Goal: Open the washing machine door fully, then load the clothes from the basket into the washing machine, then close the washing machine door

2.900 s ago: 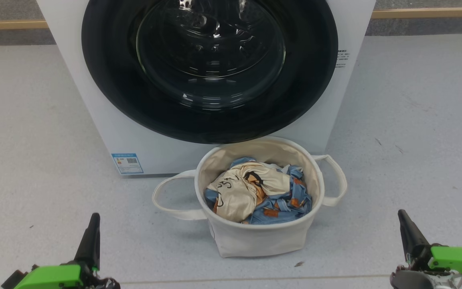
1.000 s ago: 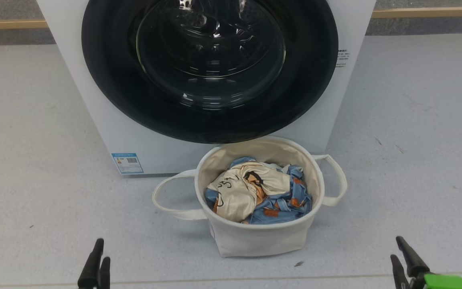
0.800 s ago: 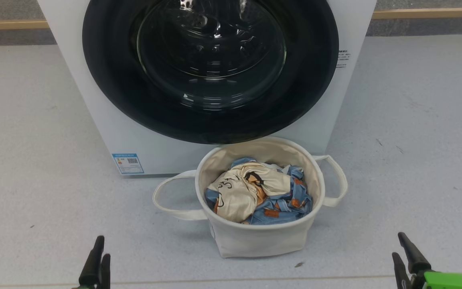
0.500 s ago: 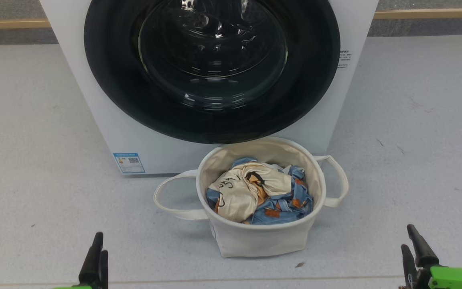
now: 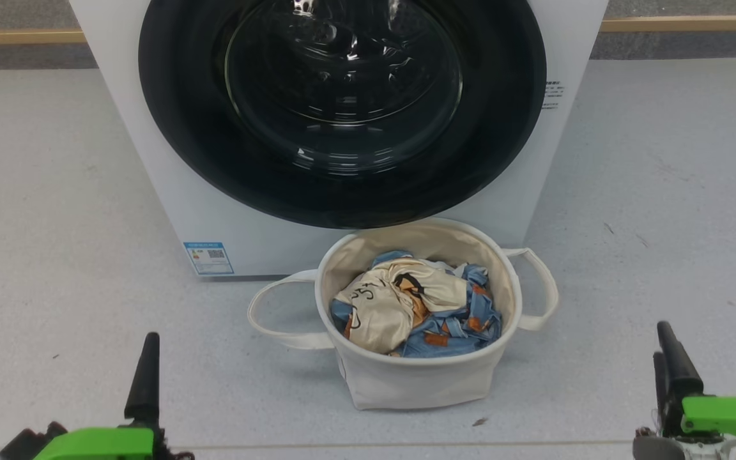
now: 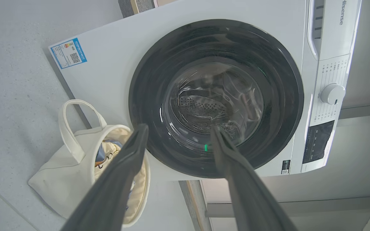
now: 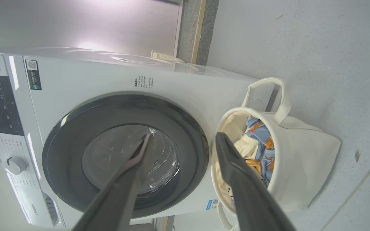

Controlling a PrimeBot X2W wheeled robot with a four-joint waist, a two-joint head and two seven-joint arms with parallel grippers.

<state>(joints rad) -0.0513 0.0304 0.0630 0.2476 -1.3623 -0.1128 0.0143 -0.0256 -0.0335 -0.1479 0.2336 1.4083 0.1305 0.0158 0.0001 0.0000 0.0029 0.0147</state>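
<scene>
A: As high as a second ago: left dark two-finger gripper [image 6: 178, 127], right dark two-finger gripper [image 7: 183, 135]. Splayed wide, empty.
B: Means start: glossy black round glass door [image 5: 342, 195] shut, blue-orange clothes [image 5: 444, 329] in cream canvas basket [image 5: 419, 386].

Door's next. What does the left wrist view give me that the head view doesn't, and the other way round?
Left wrist view adds the control side of the washing machine: round dial, dark display and lettered drawer front. Head view adds the open right gripper, both loop handles of the basket and a top-down look at the clothes. Both share the closed washing machine door, the basket before it, the blue label sticker and the open left gripper.
</scene>
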